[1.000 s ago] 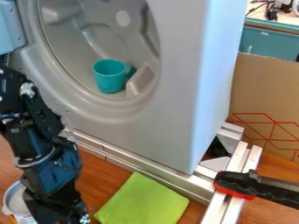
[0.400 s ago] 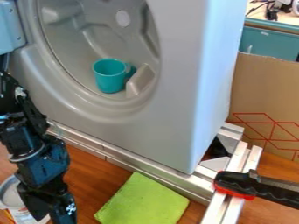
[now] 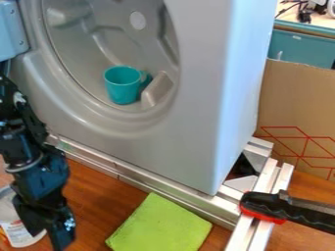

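Through the camera I had the hand (image 3: 50, 236) low in front of the grey machine (image 3: 196, 132), off its lower left corner in my view, nearest the white tub (image 3: 17, 234), which stood partly behind it on the wooden surface (image 3: 98, 201). I couldn't tell whether the hand was open or closed. The teal cup (image 3: 122, 87) sat upright inside the machine's round opening; the green cloth (image 3: 160, 225) lay in front of the machine, near the metal rail (image 3: 140, 180) along its base.

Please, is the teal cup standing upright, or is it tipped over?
Upright: the teal cup has its open rim at the top and its base down, inside the grey drum.
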`<state>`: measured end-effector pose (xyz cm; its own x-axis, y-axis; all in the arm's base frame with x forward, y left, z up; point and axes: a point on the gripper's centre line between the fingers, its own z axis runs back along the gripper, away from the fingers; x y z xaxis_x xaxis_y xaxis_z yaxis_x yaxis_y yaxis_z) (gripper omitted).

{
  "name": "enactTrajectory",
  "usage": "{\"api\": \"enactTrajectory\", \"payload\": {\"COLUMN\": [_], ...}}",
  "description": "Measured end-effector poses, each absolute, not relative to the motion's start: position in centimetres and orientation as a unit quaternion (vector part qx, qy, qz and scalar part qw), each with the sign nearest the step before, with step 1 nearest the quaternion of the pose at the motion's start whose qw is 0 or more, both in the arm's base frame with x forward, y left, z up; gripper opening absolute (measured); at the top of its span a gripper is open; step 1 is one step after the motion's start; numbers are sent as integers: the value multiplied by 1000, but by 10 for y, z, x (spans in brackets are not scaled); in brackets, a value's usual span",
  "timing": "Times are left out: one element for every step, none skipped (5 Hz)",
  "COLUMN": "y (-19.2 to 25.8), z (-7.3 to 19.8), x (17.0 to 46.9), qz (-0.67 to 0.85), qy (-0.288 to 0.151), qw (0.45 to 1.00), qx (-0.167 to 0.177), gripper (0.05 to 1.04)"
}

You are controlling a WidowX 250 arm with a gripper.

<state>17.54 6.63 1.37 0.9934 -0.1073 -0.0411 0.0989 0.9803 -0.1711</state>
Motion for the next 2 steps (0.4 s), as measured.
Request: {"api": "enactTrajectory", "payload": {"y": [91, 104], "z": [13, 17], "x": [172, 171], "qz": [-46, -48], "qy": [50, 61], "qw": [995, 996], "qx": [-68, -52], "gripper": [1001, 1001]}}
